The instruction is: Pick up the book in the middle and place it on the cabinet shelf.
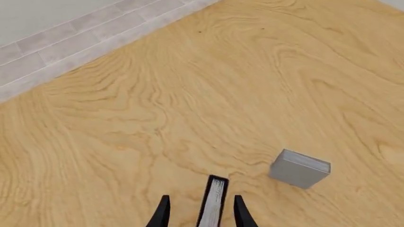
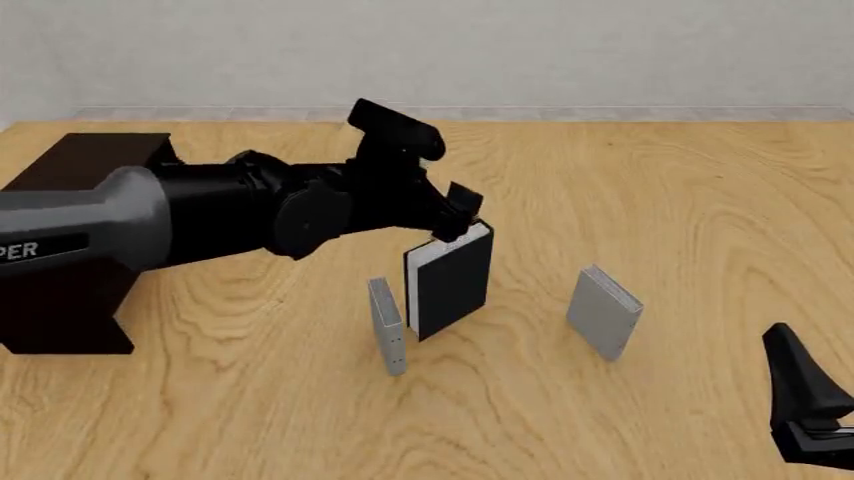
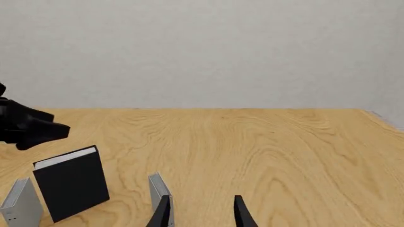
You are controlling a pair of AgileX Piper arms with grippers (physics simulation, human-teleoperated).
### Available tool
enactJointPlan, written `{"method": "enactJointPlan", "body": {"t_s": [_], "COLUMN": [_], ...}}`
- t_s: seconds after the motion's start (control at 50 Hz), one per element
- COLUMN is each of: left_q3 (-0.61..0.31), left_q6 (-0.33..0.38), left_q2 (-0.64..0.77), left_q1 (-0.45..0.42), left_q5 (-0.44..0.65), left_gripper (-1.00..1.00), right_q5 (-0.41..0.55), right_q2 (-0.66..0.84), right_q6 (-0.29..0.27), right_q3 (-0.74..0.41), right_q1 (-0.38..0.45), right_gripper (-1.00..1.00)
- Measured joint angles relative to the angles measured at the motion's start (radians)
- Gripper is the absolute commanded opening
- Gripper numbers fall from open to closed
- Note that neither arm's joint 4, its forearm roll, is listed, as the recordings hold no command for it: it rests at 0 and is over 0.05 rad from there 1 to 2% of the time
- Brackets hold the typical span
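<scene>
Left gripper (image 2: 461,215) is open around the upright book (image 2: 450,280) at its top edge, the cabinet shelf (image 2: 80,160) well off to its left.

Three books in a row across the middle of the desk (image 2: 667,180): small book (image 2: 387,326) at left, the book (image 2: 451,280) just right of it and slightly farther, tilted, another small book (image 2: 605,311) well apart at right. Cabinet shelf (image 2: 60,300) at far left of the desk, behind the left arm. Left end effector (image 2: 461,215) at the top edge of the book, fingers (image 1: 241,213) on either side of it. Right end effector (image 2: 807,400) near, at right edge, well apart from the books.
</scene>
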Motion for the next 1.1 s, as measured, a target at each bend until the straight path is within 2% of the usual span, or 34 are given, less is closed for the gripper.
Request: {"method": "enactJointPlan", "body": {"t_s": [0.34, 1.1], "left_q3": [-0.062, -0.101], "left_q6": [0.027, 0.020], "left_q2": [0.053, 0.156], "left_q1": [0.002, -0.026], "left_q5": [0.058, 0.057], "left_gripper": [1.00, 1.00], "right_q5": [0.000, 0.000], "right_q2": [0.000, 0.000], "right_q6": [0.000, 0.000], "right_q3": [0.000, 0.000], "right_q1": [0.000, 0.000], "right_gripper": [1.00, 1.00]}}
